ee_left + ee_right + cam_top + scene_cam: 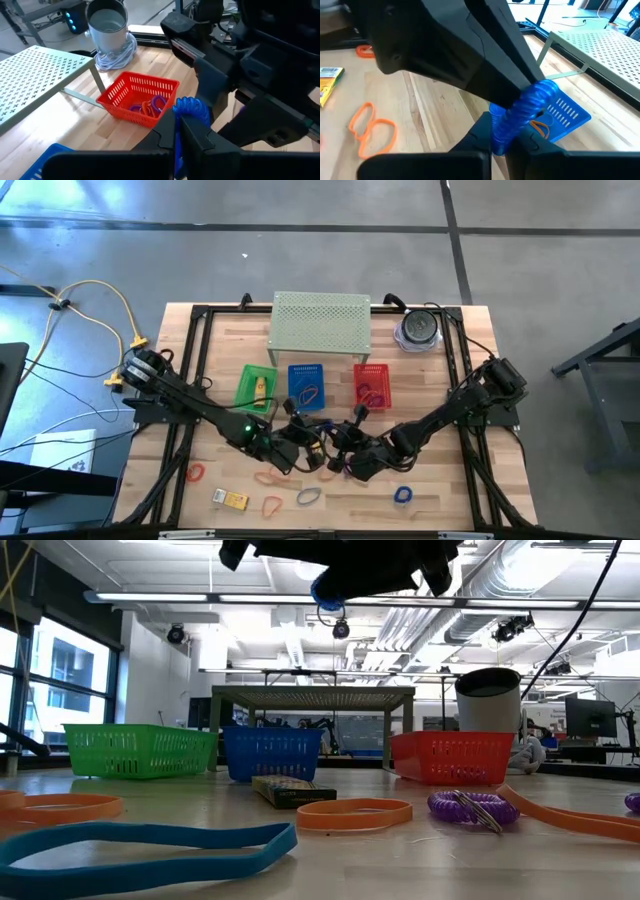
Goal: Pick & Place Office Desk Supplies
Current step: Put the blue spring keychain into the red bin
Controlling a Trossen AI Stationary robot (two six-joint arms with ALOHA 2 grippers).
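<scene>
Both arms meet over the middle of the desk (440,490), lower centre of the high view, sharing one blue coil (192,111). The left gripper (176,131) has its jaws pressed together pinching the coil, and the right gripper (501,131) has its jaws closed on the same coil from the other side, so this looks like a handover caught mid-air, above the desk as the low view shows at its top edge. The blue basket (307,385) sits just above the grippers in the high view, between the green basket (256,388) and the red basket (372,385); loose bands (272,505) lie along the lower part of the desk. The risk now, as I judge it, is in the release: if the arms draw apart while both are clamped, the springy coil could stretch and snap free, flicking off the desk or into the wrong basket. If the left lets go before the right's hold is secure, the coil may drop among the loose bands.
</scene>
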